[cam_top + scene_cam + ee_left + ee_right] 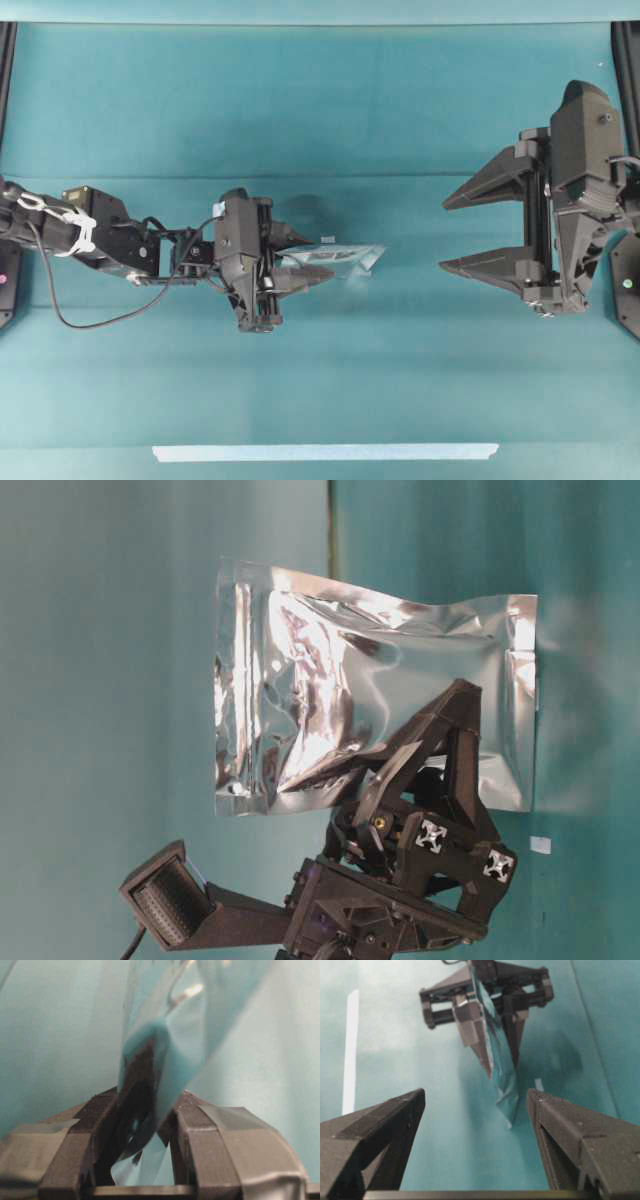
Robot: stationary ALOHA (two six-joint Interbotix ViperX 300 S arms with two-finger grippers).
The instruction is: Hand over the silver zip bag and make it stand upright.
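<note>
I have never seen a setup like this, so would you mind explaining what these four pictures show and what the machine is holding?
This is a robot with two arms working over a teal table. One picture looks down from overhead, one looks from table level, and two come from cameras mounted on the wrists. The left gripper is shut on the silver zip bag, a shiny crinkled foil pouch, holding it upright on the table. The right gripper faces it with its jaws wide open and holds nothing; there is a clear gap between it and the bag. A pale tape strip lies along the near edge of the table.
</note>
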